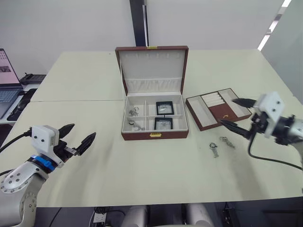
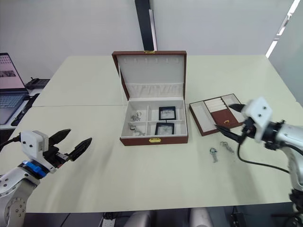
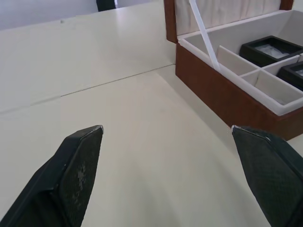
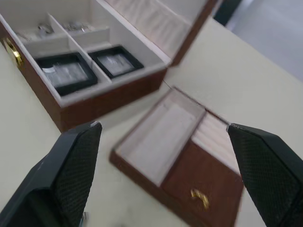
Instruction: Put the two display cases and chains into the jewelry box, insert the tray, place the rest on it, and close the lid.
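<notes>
A pale cream table [image 1: 142, 184] stands before a white wall, a laptop [image 1: 5, 90] at its left edge. The jewelry box [image 1: 154, 120] sits mid-table, lid [image 1: 151, 66] upright, clasp facing the robot, both display cases [image 1: 164, 108] in its right compartments. The tray [image 1: 217, 109] lies angled to its right, the silvery pieces [image 1: 220, 144] nearer. Left gripper [image 1: 78, 137] and right gripper [image 1: 236, 113] are spread apart, empty.

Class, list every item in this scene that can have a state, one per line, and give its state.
jewelry box: open, tray not inserted
lid: raised upright
display cases: both in the box's right compartments
chains: in the box's left compartments
tray: on the table, right of the box
loose pieces: on the table
left gripper: open, empty
right gripper: open, empty
</notes>
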`<state>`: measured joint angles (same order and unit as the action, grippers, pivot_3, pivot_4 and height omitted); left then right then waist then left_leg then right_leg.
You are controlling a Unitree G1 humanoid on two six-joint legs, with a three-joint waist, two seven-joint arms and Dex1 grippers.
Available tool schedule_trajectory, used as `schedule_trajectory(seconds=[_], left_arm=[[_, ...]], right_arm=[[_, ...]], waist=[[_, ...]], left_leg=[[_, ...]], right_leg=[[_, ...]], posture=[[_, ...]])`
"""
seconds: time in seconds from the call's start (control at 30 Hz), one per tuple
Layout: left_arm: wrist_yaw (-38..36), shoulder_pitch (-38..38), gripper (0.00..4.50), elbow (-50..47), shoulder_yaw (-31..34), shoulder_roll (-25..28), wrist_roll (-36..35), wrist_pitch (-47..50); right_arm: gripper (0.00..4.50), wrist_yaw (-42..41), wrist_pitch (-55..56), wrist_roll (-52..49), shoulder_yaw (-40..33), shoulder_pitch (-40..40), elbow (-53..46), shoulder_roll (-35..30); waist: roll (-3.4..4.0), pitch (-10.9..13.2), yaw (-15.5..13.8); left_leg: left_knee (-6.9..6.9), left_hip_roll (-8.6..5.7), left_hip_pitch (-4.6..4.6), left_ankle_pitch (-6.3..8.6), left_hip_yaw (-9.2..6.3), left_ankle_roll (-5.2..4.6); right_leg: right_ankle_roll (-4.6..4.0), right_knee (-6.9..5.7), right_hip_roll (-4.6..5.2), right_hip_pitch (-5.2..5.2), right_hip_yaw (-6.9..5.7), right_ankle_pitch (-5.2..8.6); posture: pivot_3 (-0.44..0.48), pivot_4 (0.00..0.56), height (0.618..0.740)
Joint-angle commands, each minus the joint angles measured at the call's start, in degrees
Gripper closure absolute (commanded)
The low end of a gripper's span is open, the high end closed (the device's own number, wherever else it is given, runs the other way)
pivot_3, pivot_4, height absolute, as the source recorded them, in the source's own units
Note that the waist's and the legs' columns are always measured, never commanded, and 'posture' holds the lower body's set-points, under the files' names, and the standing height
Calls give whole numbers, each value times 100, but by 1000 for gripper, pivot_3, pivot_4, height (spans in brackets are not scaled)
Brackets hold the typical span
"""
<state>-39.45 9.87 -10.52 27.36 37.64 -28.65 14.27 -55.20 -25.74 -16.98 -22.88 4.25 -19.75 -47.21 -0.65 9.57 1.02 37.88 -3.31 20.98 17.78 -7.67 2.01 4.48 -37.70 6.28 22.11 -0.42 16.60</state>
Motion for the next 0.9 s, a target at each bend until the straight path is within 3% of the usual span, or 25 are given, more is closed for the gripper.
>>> schedule_trajectory(seconds=[0.03, 0.37, 0.9], left_arm=[[-85, -122, 0, 338, 194, 205, 195, -255], [87, -204, 0, 818, 246, 333, 500, -283], [209, -109, 0, 658, 219, 277, 513, -178]], right_arm=[[22, -62, 735, 147, -778, -639, 249, -146], [22, 274, 2573, 759, -1315, -1748, 1932, -162], [22, 280, 2834, 590, -1249, -1898, 2509, -358]], waist=[[0, 0, -25], [-1, 0, -13], [0, 0, -3]], left_leg=[[1, 0, 0, 0, 1, -1], [0, 3, -12, 1, 3, -2], [1, 3, -13, 1, 3, -3]], right_leg=[[0, 0, 0, -1, 1, 0], [0, -3, -1, -8, 3, 0], [0, -2, 0, -12, 3, 0]], posture=[[0, 150, 740], [0, 150, 740], [0, 150, 740]])
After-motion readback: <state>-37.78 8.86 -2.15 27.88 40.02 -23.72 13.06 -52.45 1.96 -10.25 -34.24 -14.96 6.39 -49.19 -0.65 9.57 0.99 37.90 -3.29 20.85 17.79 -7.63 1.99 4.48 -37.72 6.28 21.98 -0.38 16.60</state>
